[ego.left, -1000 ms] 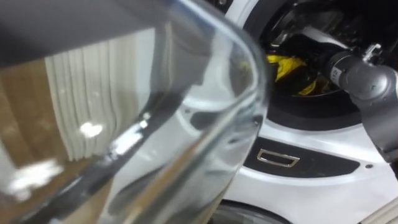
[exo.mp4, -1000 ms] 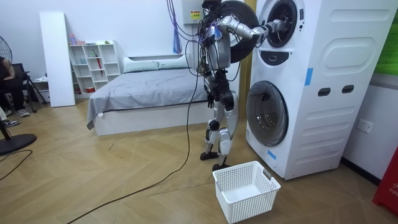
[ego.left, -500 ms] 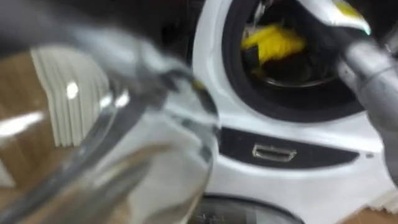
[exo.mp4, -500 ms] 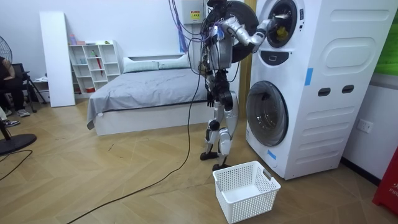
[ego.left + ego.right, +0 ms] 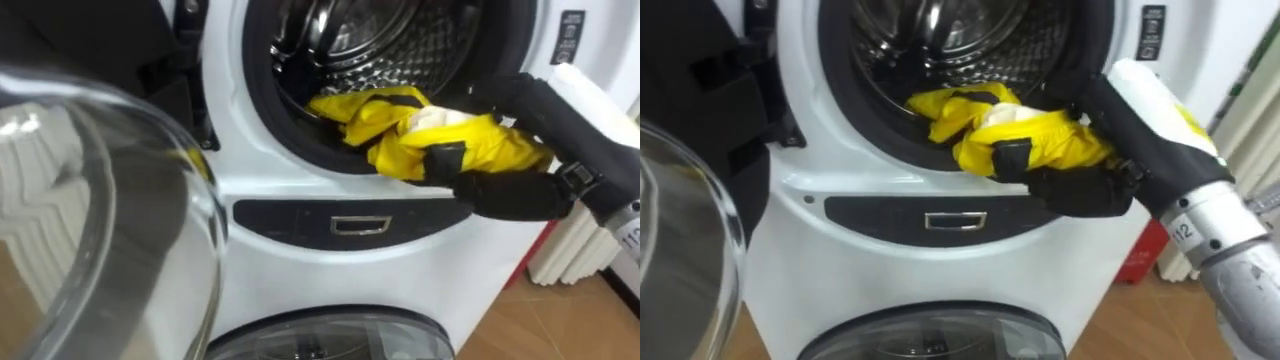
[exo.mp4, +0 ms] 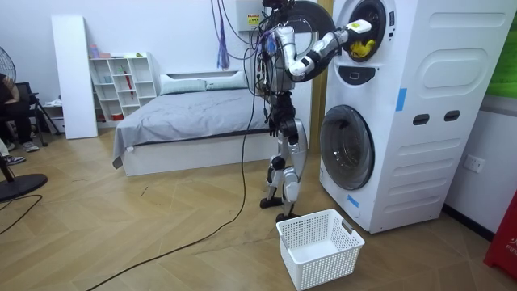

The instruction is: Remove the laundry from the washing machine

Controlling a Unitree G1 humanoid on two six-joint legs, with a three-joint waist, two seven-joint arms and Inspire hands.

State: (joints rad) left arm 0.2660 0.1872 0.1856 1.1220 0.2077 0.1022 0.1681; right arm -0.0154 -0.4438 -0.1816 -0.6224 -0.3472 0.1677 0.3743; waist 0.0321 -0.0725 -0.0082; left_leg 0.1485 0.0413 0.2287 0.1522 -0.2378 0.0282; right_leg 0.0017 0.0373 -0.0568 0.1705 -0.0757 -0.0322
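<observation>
A yellow garment point(image 5: 395, 135) point(image 5: 1040, 135) hangs over the lower rim of the upper washing machine's drum opening point(image 5: 275, 115). My right hand point(image 5: 505, 190) point(image 5: 1080, 190), black, comes in from the right and is shut on the garment at the drum's mouth, its thumb pinching a fold. In the room view I stand upright before the stacked machines with the right arm raised to the upper drum, the yellow garment point(image 6: 359, 47) at its end.
The upper machine's open glass door point(image 5: 100, 210) hangs close at my left. Below is the lower machine's round door point(image 6: 346, 147). A white laundry basket point(image 6: 319, 246) stands on the wood floor by my feet. A bed point(image 6: 194, 121) lies behind me.
My right arm has drawn back from deep inside the drum, bringing the yellow garment out to the rim. The head camera has swung towards the drum.
</observation>
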